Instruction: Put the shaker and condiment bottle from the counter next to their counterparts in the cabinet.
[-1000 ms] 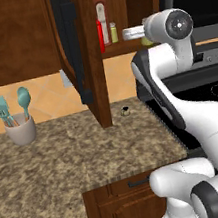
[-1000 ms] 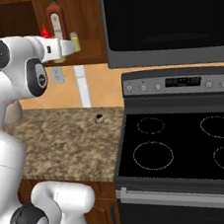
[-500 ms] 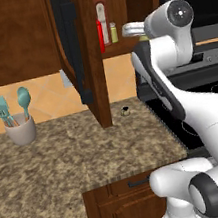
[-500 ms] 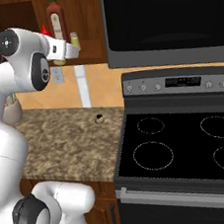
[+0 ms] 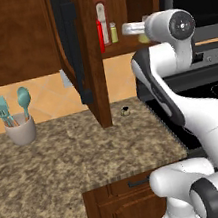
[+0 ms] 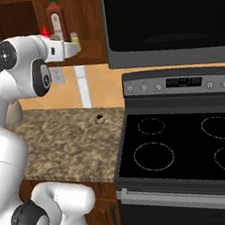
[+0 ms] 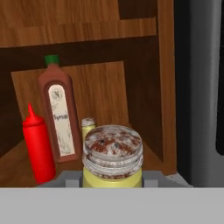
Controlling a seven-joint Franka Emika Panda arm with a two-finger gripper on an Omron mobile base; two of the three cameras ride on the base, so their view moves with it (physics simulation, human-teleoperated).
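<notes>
**One bottle home, one shaker at the door**

Half the job looked finished as the arm reached up at the cabinet (image 5: 92, 58). Its door stood swung wide over the counter (image 5: 64, 159), and on the shelf stood the tall sauce bottle (image 7: 59, 116) with its green cap, the big counterpart. Right beside it on the left, close to touching, stood the condiment bottle (image 7: 38, 146), red and upright, already in place. On the tall bottle's other side peeked the slim shaker (image 7: 88, 124), pale cap just showing.

And the last piece? The shaker (image 7: 113, 159) sat squarely in the gripper (image 7: 113, 177), fingers closed snugly on its yellow-green body, speckled silvery cap filling the foreground of the hand view. From the right base view the hand hung level with the shelf edge, at the opening.

What remained, by my reading: carry it in, set it beside its slim twin, release. A tiny dark jar (image 6: 100, 119) sat on the counter, no part of this.
</notes>
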